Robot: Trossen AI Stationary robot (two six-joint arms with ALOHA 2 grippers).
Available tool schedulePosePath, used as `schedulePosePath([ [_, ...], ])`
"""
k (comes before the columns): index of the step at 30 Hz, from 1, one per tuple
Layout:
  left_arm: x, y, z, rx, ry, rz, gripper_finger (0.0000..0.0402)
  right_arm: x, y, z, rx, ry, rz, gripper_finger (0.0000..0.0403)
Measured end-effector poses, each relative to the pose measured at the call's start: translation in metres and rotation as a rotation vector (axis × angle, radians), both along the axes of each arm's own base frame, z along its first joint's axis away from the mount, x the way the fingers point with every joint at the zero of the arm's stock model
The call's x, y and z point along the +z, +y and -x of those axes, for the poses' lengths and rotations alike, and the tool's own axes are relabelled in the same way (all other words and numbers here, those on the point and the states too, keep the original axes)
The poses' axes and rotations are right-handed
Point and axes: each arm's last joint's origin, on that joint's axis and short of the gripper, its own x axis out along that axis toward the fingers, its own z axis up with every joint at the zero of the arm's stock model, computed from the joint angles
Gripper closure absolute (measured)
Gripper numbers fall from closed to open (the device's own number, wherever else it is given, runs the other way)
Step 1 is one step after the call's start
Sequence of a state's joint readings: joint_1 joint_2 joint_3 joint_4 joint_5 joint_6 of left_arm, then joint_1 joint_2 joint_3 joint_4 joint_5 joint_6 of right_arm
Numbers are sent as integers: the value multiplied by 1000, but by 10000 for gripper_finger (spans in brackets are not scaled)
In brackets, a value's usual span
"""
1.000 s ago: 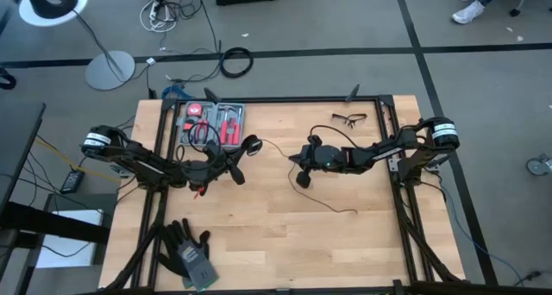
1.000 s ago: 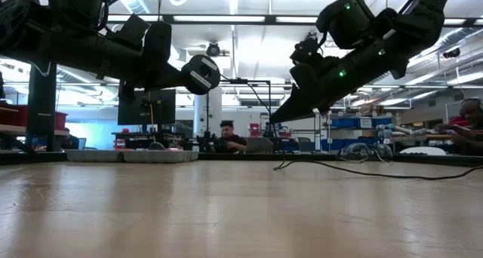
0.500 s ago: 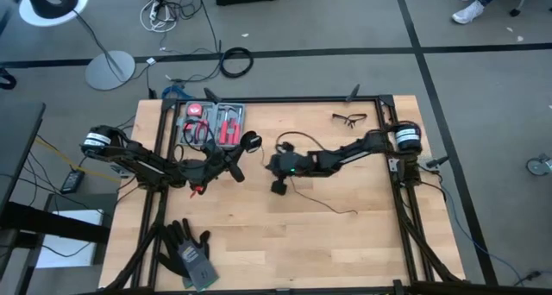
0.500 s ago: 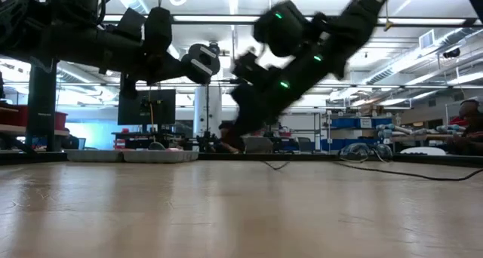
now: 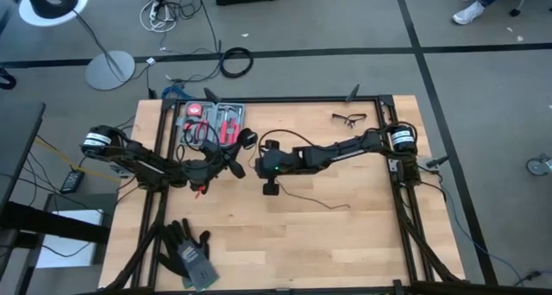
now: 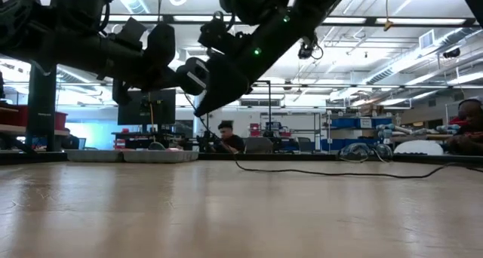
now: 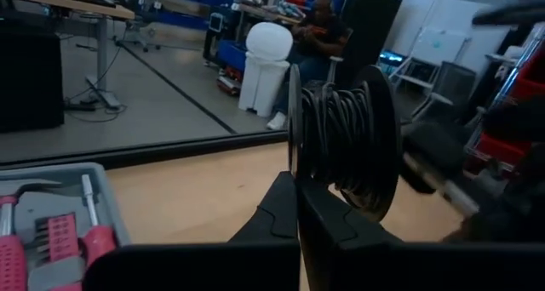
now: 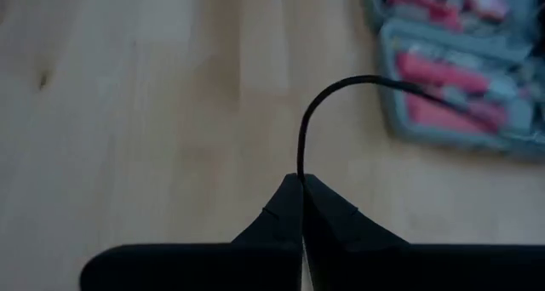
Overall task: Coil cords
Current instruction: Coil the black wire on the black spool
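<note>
two grippers up off wooden table (image 5: 345,235), close together near its back-left. left gripper (image 7: 295,189) pinched tight on edge of round black puck (image 7: 341,138), thin black cord (image 8: 328,99) wound round it, puck held upright in air. right gripper (image 8: 301,182) just beside, fingers pressed together on cord, which arcs up out of tips. rest of cord (image 5: 315,200) trails loose across tabletop toward middle. grey tool case (image 5: 211,122) with red handles behind puck. black gloves (image 5: 185,250) at front-left corner, safety glasses (image 5: 349,118) at back-right.
</note>
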State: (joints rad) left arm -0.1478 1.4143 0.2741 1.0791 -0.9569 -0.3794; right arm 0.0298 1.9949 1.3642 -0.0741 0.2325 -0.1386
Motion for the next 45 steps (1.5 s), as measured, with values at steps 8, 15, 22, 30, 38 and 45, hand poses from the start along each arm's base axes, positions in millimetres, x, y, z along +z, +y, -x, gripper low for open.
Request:
schedulePosePath([
  [8, 3, 0, 0, -3, -10, -21, 401, -28, 0, 18, -44, 131, -107, 386],
  [15, 4, 0, 0, 0, -6, -32, 401, -48, 1, 31, -68, 138, -176, 358],
  [22, 3, -1, 0, -2, -1, -33, 401, -32, -2, 56, -87, 131, -165, 342],
  [30, 3, -1, 0, -13, 2, -35, 401, 5, -8, 124, -221, 5, -108, 343],
  [38, 3, -1, 0, -25, 0, -36, 401, -12, -11, 168, -272, -472, -261, 343],
  [45, 4, -2, 0, -33, -1, -35, 401, -32, -12, 164, -255, -635, -288, 309],
])
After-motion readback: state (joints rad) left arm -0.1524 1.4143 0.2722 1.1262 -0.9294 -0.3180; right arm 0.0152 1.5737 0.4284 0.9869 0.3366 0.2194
